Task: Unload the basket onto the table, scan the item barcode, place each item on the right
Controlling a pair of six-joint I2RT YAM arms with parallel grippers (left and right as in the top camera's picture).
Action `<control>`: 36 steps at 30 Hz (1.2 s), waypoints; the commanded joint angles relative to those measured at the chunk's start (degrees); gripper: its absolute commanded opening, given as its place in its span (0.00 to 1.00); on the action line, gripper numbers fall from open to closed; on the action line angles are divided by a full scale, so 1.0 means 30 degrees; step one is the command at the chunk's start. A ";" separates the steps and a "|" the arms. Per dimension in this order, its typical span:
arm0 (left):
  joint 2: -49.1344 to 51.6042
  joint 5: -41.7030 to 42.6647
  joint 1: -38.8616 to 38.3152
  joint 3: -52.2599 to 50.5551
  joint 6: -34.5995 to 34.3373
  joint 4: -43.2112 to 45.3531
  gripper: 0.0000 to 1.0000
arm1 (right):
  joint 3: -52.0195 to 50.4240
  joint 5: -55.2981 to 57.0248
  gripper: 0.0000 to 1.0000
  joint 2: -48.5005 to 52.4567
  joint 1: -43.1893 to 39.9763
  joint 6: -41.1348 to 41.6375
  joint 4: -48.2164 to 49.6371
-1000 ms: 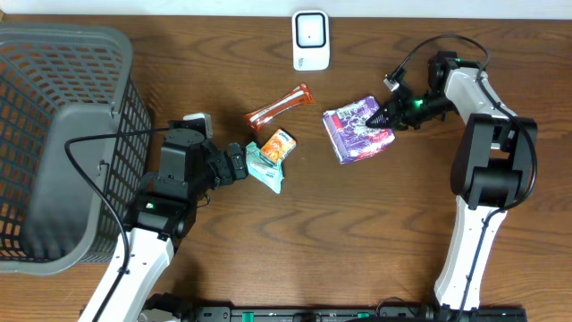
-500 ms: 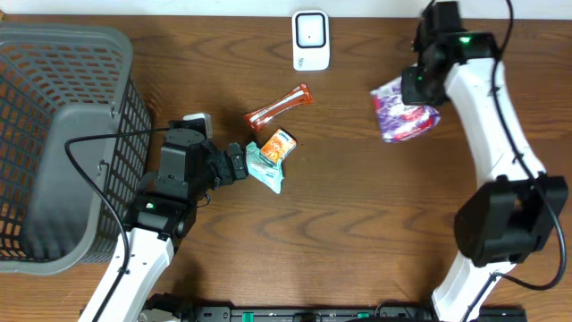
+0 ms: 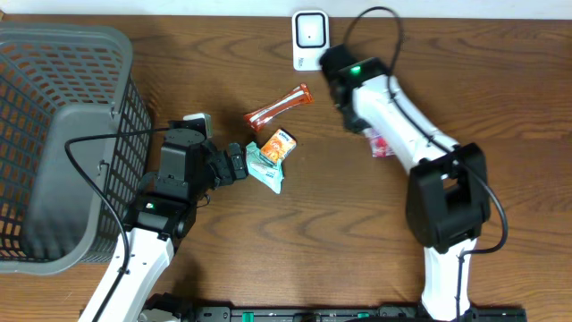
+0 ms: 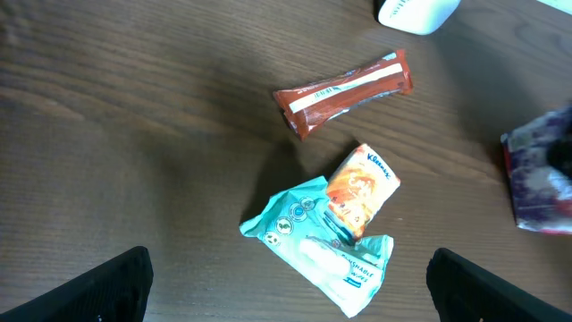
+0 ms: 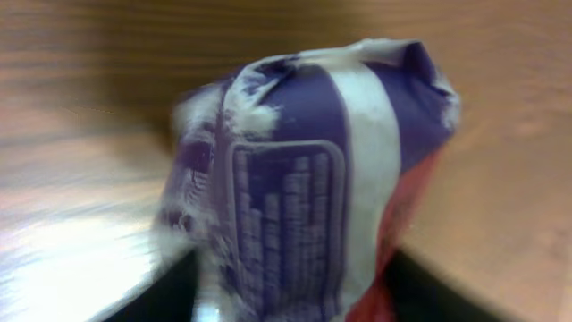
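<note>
The purple and white snack package [image 5: 313, 179] fills the right wrist view, blurred, its printed text panel facing the camera. My right gripper [image 5: 295, 295] has its fingers spread wide on either side of it, with a bright gap on the left. In the overhead view my right gripper [image 3: 338, 79] is just below the white scanner [image 3: 311, 40]. Only a pink edge of the package [image 3: 378, 143] shows under the arm. My left gripper [image 4: 286, 291] is open over the table, close to a teal wipes pack [image 4: 322, 246].
An orange carton [image 3: 279, 145] lies on the teal wipes pack [image 3: 265, 172], with a red-brown bar [image 3: 280, 107] above them. A large grey mesh basket [image 3: 63, 134] fills the left side. Left gripper [image 3: 241, 165] is beside the wipes.
My right arm has turned its gripper and raised it a little. Its jaws have spread. The left arm has not moved.
</note>
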 commanded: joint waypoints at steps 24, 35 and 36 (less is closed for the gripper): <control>0.0036 -0.0240 0.0066 0.0131 -0.0036 0.0022 0.98 | 0.0634 -2.3103 0.96 0.0058 -0.7118 -0.9748 0.0015; 0.0036 -0.0240 0.0066 0.0131 -0.0036 0.0022 0.98 | -0.6477 -2.4159 0.27 0.0058 -0.6645 -0.9158 0.6572; 0.0036 -0.0233 0.0066 0.0131 -0.0036 0.0022 0.98 | -0.6470 -2.4166 0.16 0.0051 -0.6645 -0.9158 0.6579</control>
